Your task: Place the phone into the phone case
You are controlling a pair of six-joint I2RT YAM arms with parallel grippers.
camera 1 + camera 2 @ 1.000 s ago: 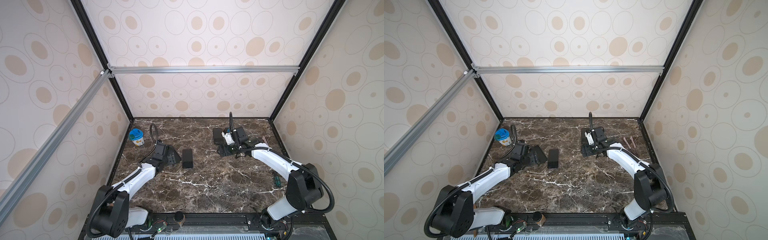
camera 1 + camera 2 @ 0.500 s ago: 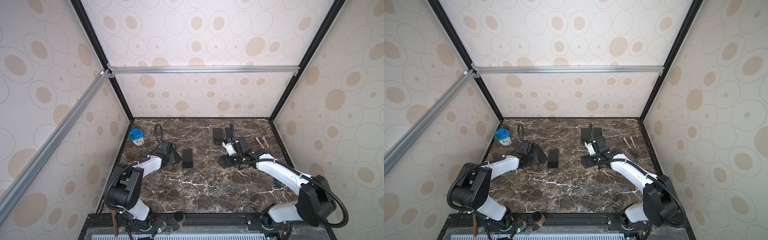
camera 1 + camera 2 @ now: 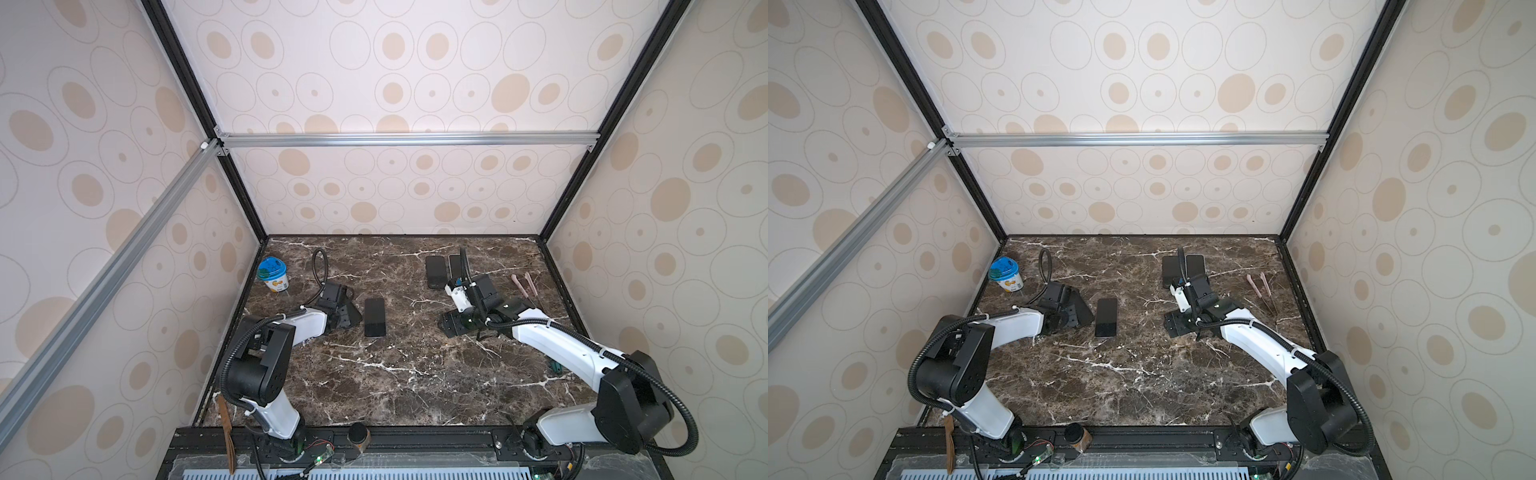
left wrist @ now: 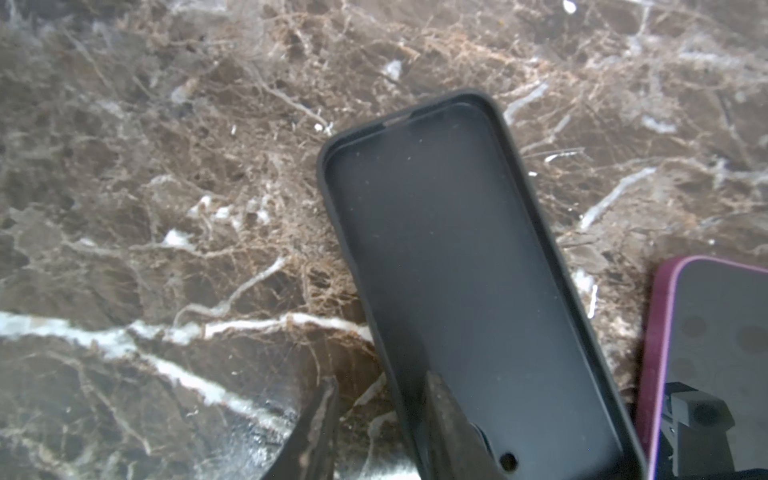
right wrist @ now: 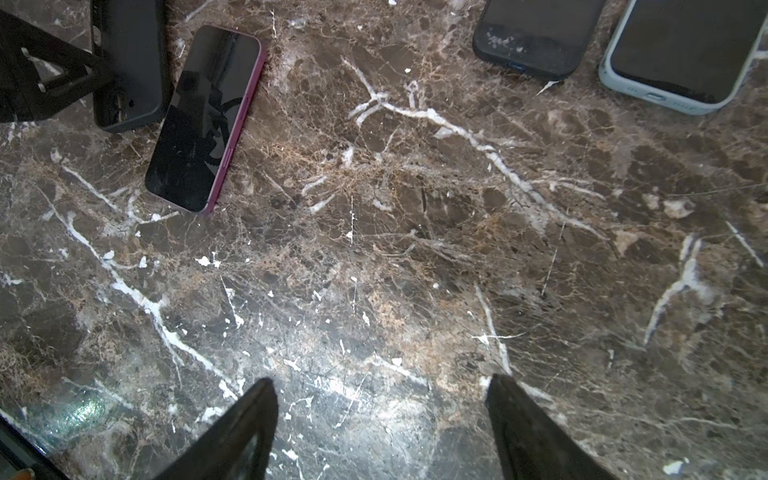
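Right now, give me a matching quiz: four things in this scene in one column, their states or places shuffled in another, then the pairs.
1 black phone case
2 magenta-edged phone
3 blue-lidded cup
4 right gripper

A open over the bare tabletop
B standing at the tabletop's back left
C empty, one left gripper finger inside
D flat, screen up, beside the case

Pairs: 1-C, 2-D, 3-B, 4-A.

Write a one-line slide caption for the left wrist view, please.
Left tool straddling a wall of the empty black phone case on marble, purple phone alongside.
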